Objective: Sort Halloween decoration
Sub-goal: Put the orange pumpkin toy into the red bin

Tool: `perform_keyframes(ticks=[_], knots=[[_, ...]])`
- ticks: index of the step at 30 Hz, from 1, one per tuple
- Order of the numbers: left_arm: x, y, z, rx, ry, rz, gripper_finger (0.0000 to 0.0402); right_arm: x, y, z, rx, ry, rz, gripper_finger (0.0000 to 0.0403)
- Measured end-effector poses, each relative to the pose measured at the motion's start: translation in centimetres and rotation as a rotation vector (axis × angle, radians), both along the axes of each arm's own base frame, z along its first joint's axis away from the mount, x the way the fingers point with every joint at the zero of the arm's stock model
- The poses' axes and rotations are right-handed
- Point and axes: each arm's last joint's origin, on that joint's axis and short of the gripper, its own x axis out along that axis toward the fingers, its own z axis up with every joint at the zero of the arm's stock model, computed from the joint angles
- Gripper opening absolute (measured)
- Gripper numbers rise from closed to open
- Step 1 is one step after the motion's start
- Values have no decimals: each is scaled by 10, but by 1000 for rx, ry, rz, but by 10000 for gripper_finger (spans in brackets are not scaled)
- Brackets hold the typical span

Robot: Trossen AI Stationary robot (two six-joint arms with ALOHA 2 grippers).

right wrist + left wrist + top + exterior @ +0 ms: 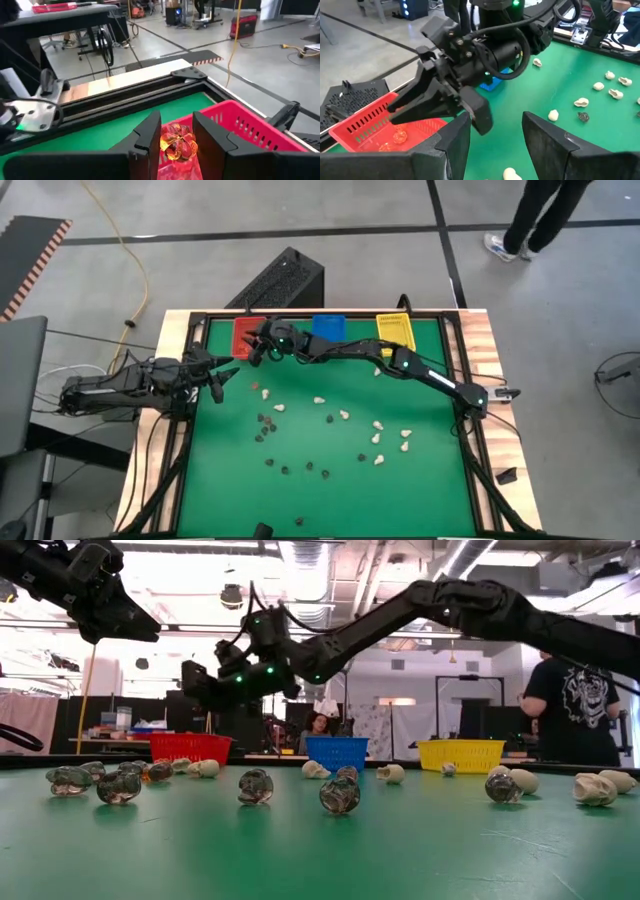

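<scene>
My right gripper [176, 142] reaches across the table's far side and hangs over the red bin [247, 333], shut on an orange-brown trinket [178, 140]. In the left wrist view the right gripper [402, 107] stands above the red bin [365, 122], where a couple of orange trinkets [397, 135] lie. My left gripper [222, 380] is open and empty, raised near the table's far left. Cream-white trinkets [343, 415] and black trinkets [266, 424] lie scattered on the green mat. My right gripper pinches the orange-brown trinket [170, 142] between its two fingers. The trinket is lifted clear, above the inside of the red bin [240, 127].
A blue bin [328, 327] and a yellow bin [395, 330] stand beside the red one along the far edge. A black frame [455, 380] runs round the mat. A person [540, 215] stands on the floor beyond the far right corner.
</scene>
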Motion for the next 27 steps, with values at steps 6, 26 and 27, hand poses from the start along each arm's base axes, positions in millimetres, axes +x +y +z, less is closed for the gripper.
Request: perform_keyframes(ticks=[6, 26, 27], knots=[[0, 0, 0, 0, 0, 0, 169, 3, -4, -13, 19, 85, -11, 124], [0, 0, 0, -5, -3, 0, 169, -6, -2, 7, -13, 218, 15, 259], [0, 0, 0, -5, -2, 0, 169, -9, -1, 18, -23, 236, 19, 259]])
